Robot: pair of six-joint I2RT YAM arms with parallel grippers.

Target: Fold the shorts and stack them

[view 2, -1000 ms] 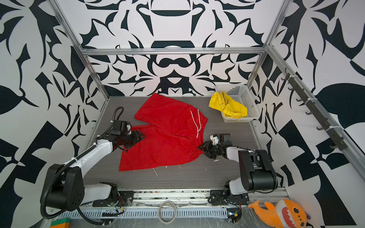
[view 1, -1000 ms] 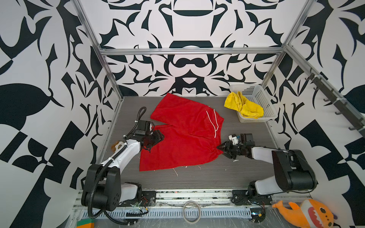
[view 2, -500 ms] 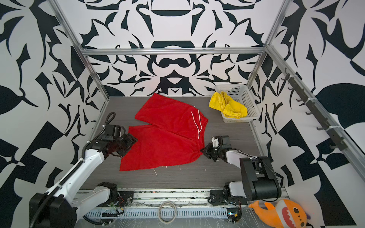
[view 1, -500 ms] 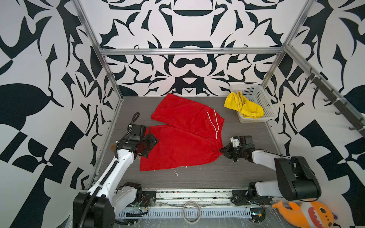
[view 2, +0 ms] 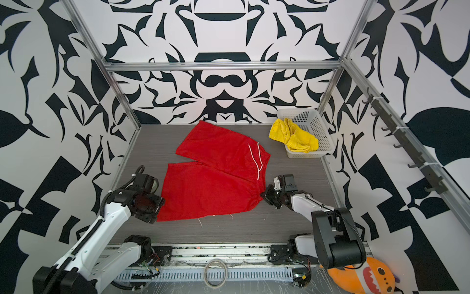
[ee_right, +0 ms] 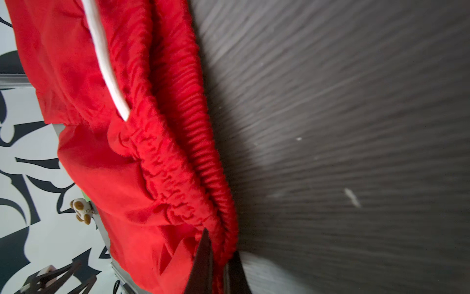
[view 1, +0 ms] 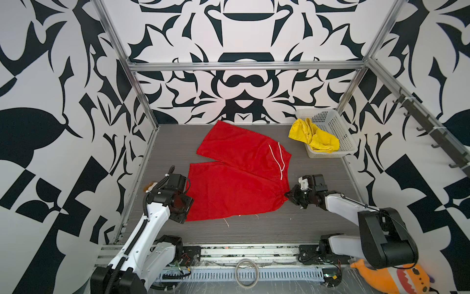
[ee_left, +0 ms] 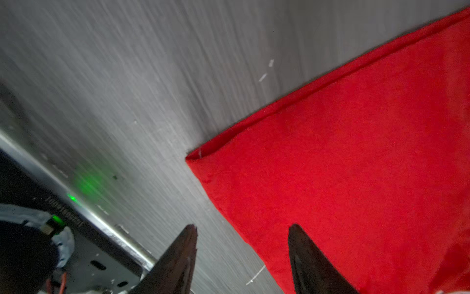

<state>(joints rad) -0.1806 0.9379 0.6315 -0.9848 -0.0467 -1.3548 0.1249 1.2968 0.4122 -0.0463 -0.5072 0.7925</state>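
Walls: black-and-white leaf-like pattern on every side, with aluminium frame bars at the edges.
Worktop (view 1: pixel 254 229): dark grey and wood-grained, with a few pale threads scattered toward the front.
Red shorts (view 1: pixel 236 183): spread flat mid-worktop, waistband toward the right arm and both legs toward the left; far leg angled toward the back wall, near leg lying across the front.
Drawstring (ee_right: pixel 105 68): white, two strands resting on the cloth just inside the waistband.
Right hand (ee_right: pixel 218 244): low at the near end of the waistband (ee_right: pixel 198 163), jaws pinched tight on the gathered elastic edge, red cloth bunched between the two dark fingertips.
Left hand (view 1: pixel 187 203): at the left hem of the near leg, close to its front corner (ee_left: pixel 188 157); jaws standing apart, gripping nothing.
Left fingers (ee_left: pixel 178 257): in the wrist view, one over bare worktop and one over red cloth, with the hem edge running between them; contact with the cloth impossible to judge.
Yellow shorts (view 1: pixel 314 136): crumpled in the basket and draped over its left rim, well apart from both hands.
Basket (view 1: pixel 340 132): white perforated plastic, in the back right corner.
Plush shark (view 1: pixel 391 280): orange, outside the frame at front right, beside the right arm's base.
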